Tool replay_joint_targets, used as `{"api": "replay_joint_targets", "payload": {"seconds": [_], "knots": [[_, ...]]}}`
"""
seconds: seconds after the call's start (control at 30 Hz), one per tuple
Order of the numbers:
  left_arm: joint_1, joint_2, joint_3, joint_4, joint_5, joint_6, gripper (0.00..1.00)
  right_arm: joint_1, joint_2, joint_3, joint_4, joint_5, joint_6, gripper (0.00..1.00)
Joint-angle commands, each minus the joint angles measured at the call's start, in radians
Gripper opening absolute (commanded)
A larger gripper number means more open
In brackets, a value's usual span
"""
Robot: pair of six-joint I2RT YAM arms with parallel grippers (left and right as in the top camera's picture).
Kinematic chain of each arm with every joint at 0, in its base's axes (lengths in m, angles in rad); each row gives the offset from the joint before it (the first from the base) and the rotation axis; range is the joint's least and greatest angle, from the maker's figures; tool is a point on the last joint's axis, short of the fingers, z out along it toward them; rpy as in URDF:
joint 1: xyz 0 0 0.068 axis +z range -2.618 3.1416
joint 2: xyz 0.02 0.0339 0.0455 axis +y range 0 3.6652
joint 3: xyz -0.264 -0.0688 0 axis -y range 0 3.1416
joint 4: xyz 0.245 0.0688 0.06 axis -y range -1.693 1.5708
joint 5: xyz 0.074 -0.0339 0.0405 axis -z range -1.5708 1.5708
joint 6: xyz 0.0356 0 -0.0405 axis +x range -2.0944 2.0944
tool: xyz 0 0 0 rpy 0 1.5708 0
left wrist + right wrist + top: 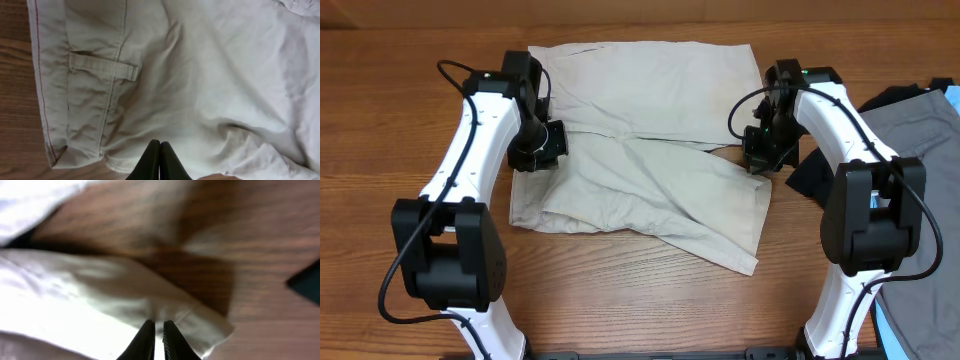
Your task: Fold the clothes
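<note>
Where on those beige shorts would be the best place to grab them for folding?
Probably the loose leg's hem corner of the shorts, coming from the right: it juts out diagonally past the rest and lies flat on the table, so fingers can likely slide under its edge.

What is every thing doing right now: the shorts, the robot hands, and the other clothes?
shorts, lying on the table, partly folded, wrinkly
left hand, shut, tips well above the shorts
right hand, nearly shut, opening just over the shorts' edge
grey garment, lying at the right, untouched
black garment, lying beside the grey one, untouched
</note>
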Motion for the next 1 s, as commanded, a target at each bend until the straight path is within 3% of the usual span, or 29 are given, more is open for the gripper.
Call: {"api": "replay_joint_targets", "payload": {"seconds": [0.0,0.03,0.07,0.13,0.53,0.97], "knots": [[0.005,0.007,-0.006,0.012,0.02,0.015,0.04,0.002,-0.01,-0.002,-0.033,-0.08,0.006,0.17],[0.004,0.007,-0.006,0.013,0.02,0.015,0.04,0.002,-0.01,-0.002,-0.037,-0.083,0.004,0.23],[0.004,0.007,-0.006,0.014,0.019,0.016,0.04,0.002,-0.01,-0.002,-0.04,-0.082,-0.014,0.35],[0.004,0.007,-0.006,0.014,0.02,0.016,0.04,0.002,-0.01,-0.002,-0.034,-0.08,-0.073,0.43],[0.004,0.007,-0.006,0.014,0.02,0.016,0.06,0.043,-0.01,-0.005,0.026,0.025,-0.272,0.45],[0.004,0.007,-0.006,0.018,0.02,0.015,0.1,0.055,-0.01,-0.085,0.09,0.114,-0.289,0.44]]}}
